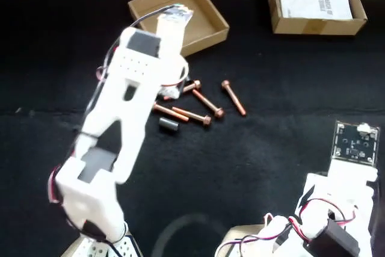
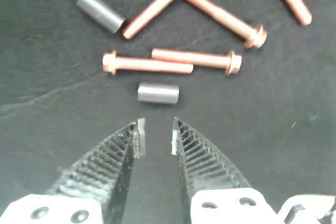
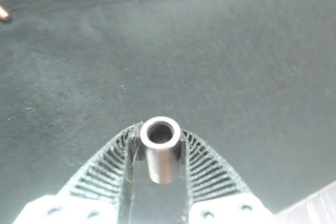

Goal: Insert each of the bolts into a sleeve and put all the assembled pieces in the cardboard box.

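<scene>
Two arms: one outstretched, one folded.
The white plastic left arm [image 1: 129,106] extends over the table, its black ribbed left gripper [image 2: 157,137] angled down with fingers slightly parted, holding nothing. The white plastic right arm [image 1: 343,194] sits tucked near its base, its black ribbed right gripper [image 3: 159,142] clamping a short grey metal sleeve [image 3: 160,156].

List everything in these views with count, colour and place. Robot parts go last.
bolts: five, copper, clustered mid-table.
loose sleeves: at least three, dark grey; one beside two side-by-side bolts, the others at the cluster's edge.
held sleeve: one, silver-grey, clamped in the right gripper, open end showing.
cardboard box: one, brown, open, behind the bolts.
second box: one, brown, far corner, holding white paper.
table: one, black cloth.
left gripper: one, black fingers, open, just short of the nearest loose sleeve.
right gripper: one, black fingers, shut, over bare cloth.
</scene>
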`<state>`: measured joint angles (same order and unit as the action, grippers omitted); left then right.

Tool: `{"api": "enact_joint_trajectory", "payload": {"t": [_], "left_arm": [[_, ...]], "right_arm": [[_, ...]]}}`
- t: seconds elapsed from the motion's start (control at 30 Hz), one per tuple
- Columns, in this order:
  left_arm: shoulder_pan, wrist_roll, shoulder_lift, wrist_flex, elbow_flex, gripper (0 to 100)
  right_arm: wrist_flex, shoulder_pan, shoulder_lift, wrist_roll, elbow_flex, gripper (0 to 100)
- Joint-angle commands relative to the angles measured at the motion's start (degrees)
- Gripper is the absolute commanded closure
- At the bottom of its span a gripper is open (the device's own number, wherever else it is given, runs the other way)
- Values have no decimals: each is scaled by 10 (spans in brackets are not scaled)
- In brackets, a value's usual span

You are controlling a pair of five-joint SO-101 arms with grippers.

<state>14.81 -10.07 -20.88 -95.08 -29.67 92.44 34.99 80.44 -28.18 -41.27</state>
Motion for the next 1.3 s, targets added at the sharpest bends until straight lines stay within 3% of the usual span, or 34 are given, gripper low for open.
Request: {"api": "enact_joint_trajectory", "payload": {"t": [0.0,0.3,0.43,0.57,0.77,1.27], "left_arm": [[9,-47,-95,-30,-130,891],[23,-94,-313,-39,-358,882],[55,-135,-337,-43,-411,793],[86,-144,-337,-42,-442,780],[107,-145,-341,-35,-456,777],[131,-165,-351,149,-374,775]], "right_arm": [[-11,36,6,-8,-9,991],[-26,82,6,-9,-65,991],[-26,80,6,-9,-79,991],[-27,78,6,-9,-87,991],[-27,78,6,-8,-94,991],[-22,78,6,-10,-87,991]]}}
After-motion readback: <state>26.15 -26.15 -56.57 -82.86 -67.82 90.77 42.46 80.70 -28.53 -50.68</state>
